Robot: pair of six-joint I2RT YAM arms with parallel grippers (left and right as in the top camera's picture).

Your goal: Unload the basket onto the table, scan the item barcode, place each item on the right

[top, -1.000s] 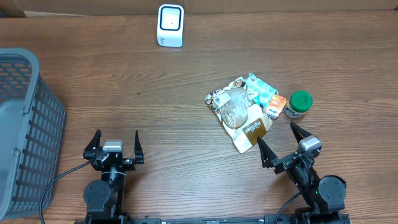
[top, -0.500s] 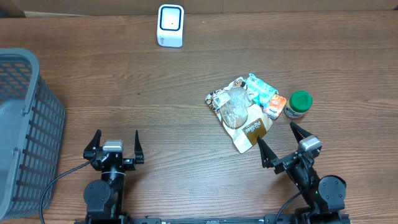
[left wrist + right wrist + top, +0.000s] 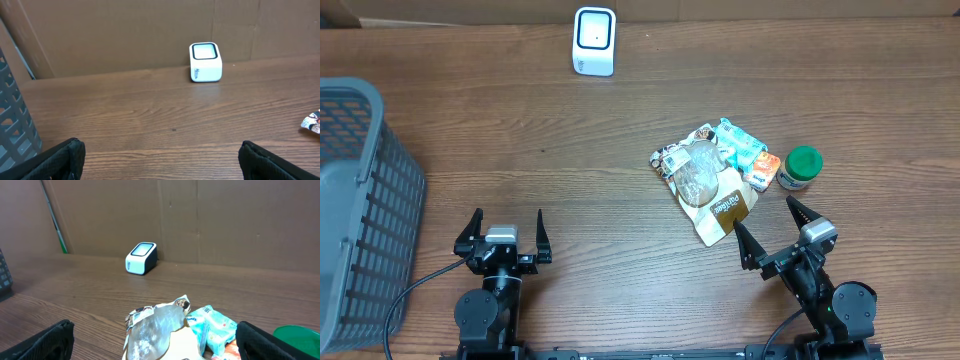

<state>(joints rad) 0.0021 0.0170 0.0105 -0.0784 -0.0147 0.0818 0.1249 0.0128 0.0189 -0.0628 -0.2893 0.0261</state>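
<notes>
We see the snack pouch (image 3: 706,192) lying flat on the right side of the table (image 3: 570,150). Its long side runs slantwise, and its brown end points at our right end effector (image 3: 765,215), just beside it. A blue packet (image 3: 741,142), a small orange packet (image 3: 761,169) and a green-lidded jar (image 3: 801,167) crowd its far right side. The white scanner (image 3: 594,41) sits well apart at the far edge. A grey basket (image 3: 360,190) stands at the left. Our left end effector (image 3: 506,222) and the right one are both spread wide, holding nothing.

Dark wood-grain table (image 3: 500,150) under even light, plain brown cardboard wall (image 3: 110,35) with vertical seams behind it.
</notes>
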